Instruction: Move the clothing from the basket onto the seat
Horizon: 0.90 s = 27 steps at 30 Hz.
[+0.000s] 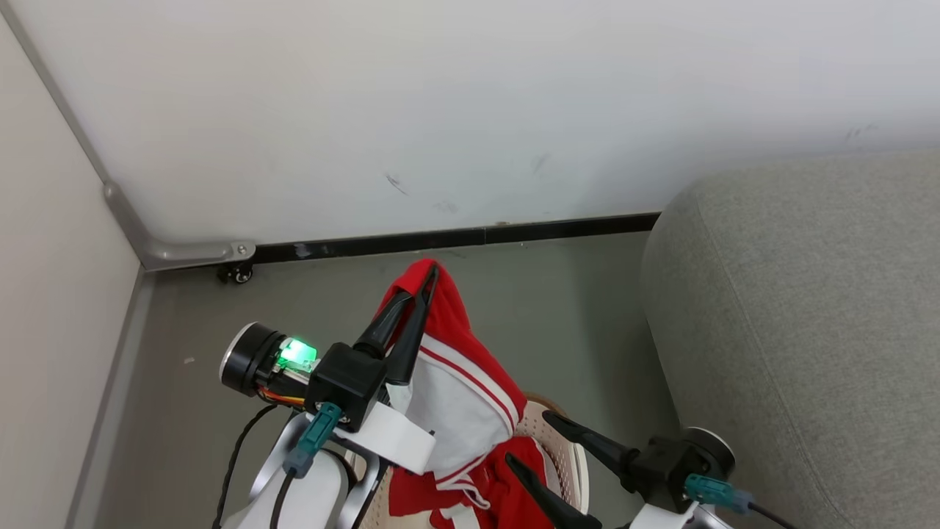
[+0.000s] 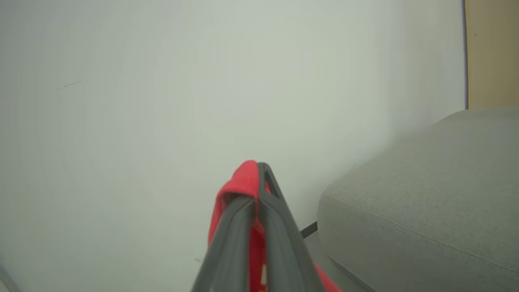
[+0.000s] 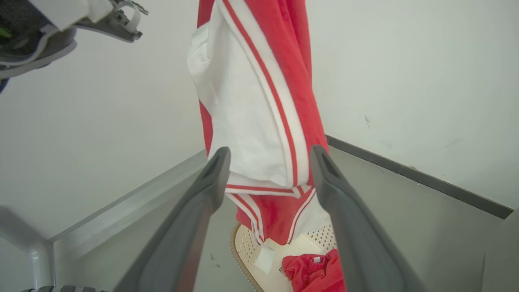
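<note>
my left gripper [image 1: 428,279] is clamped on the top fold of a red-and-white garment [image 1: 459,382]; it hangs with its lower end over the basket [image 1: 565,459], 6 o'clock in head view. my right gripper [image 1: 529,438]: fingers apart, holding nothing. second garment [image 3: 314,269] lies in the basket. sofa cushion [image 1: 808,316] at 3 o'clock.

The left pincer [image 2: 255,187] rises from the bottom edge with its two dark fingers [image 2: 279,227] pressed together on the clothing [image 2: 239,184]. A fold of bright red fabric bulges out just above and to the left of the fingertips, and more red shows between and beside the fingers lower down. Behind stands a plain white wall [image 2: 162,101] with a faint dark scuff [image 2: 68,85]. The grey woven seat [image 2: 425,194] fills the lower right, apart from the pincer. A short piece of black skirting [image 2: 309,229] shows between them.
</note>
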Tool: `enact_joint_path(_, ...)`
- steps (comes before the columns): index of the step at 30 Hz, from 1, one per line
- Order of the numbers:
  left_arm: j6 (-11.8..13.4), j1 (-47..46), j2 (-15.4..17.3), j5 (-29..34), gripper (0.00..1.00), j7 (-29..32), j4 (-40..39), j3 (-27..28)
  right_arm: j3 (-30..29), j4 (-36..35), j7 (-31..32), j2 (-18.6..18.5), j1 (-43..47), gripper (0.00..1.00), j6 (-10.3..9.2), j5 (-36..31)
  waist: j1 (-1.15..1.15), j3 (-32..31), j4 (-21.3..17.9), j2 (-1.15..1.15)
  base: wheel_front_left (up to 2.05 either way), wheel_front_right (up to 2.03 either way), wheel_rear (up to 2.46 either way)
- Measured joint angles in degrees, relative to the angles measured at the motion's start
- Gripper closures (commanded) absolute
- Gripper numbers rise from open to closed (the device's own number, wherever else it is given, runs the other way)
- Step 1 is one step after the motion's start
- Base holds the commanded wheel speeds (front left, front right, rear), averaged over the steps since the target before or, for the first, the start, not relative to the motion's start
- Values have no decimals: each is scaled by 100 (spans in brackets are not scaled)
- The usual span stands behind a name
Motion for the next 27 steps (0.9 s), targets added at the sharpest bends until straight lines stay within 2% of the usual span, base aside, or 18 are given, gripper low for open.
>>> enact_joint_path(18,-201,57,94,13,100,79,-708,-248,352,-1214,526,-1199,-13,0,2,698,0,-329,-62,0,0,0,0)
enact_joint_path(27,-315,57,43,48,100,233,-987,-457,524,-1550,704,-1422,-87,0,4,1174,0,-302,-6,0,0,0,0)
